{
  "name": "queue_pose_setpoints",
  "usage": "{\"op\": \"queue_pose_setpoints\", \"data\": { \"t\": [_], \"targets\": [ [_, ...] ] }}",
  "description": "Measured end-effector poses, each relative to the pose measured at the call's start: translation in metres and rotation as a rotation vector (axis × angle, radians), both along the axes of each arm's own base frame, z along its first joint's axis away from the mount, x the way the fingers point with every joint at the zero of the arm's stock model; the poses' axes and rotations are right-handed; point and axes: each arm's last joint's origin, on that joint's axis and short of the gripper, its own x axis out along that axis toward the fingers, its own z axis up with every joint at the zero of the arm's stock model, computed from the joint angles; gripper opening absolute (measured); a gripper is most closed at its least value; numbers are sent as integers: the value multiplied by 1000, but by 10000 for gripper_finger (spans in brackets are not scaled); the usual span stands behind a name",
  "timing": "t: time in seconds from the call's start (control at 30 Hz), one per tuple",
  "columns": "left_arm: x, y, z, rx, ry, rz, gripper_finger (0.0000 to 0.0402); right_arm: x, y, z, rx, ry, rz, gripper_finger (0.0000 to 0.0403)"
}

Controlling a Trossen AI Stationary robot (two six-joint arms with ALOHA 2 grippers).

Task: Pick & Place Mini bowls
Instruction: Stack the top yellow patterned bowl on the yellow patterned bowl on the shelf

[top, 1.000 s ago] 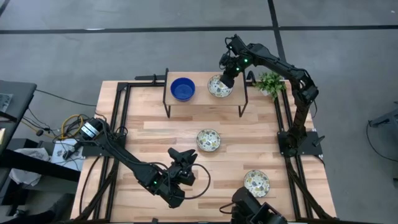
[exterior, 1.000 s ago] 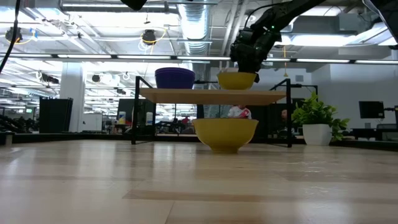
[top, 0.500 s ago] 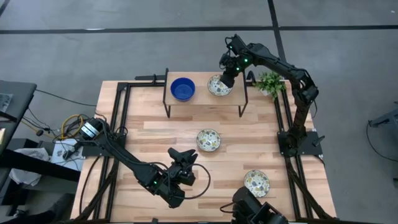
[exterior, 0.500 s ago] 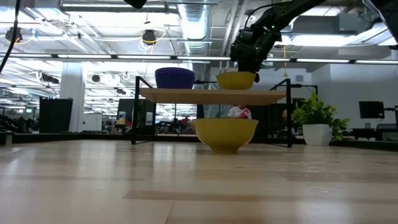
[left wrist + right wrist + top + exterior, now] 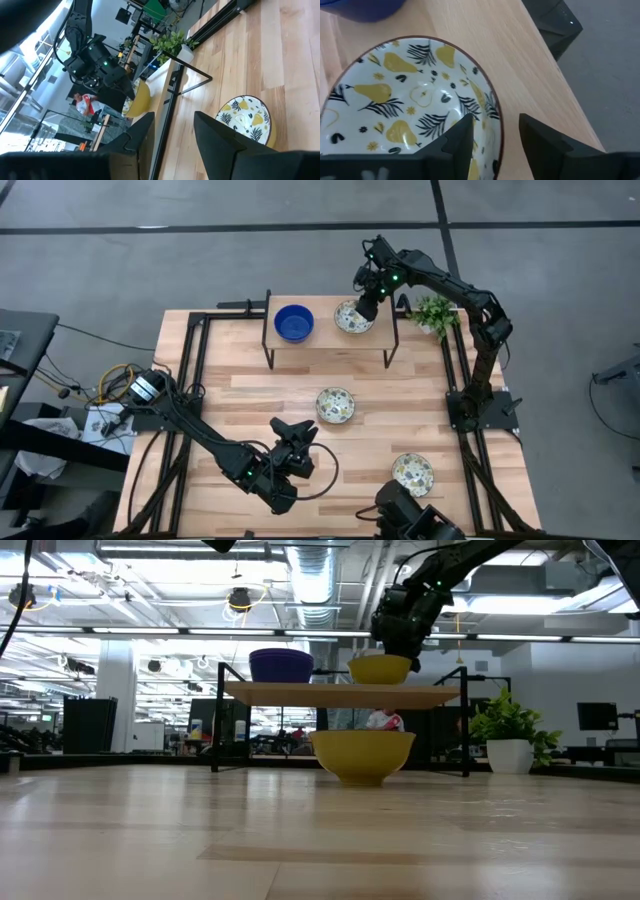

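A raised wooden shelf (image 5: 325,337) at the table's far side carries a blue mini bowl (image 5: 293,322) and a white pear-patterned mini bowl (image 5: 350,318), both resting on their bases. My right gripper (image 5: 495,137) hangs over the patterned bowl (image 5: 410,105), open; one finger stands inside its rim and one outside, with gaps on both sides. Two more patterned bowls sit on the table, one at the middle (image 5: 335,405) and one near the front edge (image 5: 412,474). My left gripper (image 5: 174,135) waits open near the front, left of centre (image 5: 297,430), holding nothing.
A small green plant (image 5: 433,313) in a white pot stands right of the shelf, close to my right arm. The shelf's dark metal legs (image 5: 466,730) and the black frame rails (image 5: 190,370) along the table's left and right sides are obstacles. Bare wood lies left of the middle bowl.
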Motion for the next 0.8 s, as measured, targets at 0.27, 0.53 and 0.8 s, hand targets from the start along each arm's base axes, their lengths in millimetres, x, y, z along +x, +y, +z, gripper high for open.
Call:
{"op": "queue_pose_setpoints", "data": {
  "t": [0.27, 0.53, 0.8],
  "targets": [
    [0, 0, 0, -3, -4, 0, 136, -2, 2, 11, 0, 14, 13, 168],
    [0, 0, 1, -7, -9, 0, 136, -8, 0, 44, -60, -1, -5, 171],
    [0, 0, 1, -25, -26, 1, 137, -23, 8, 75, -34, 30, 1, 164]
  ]
}}
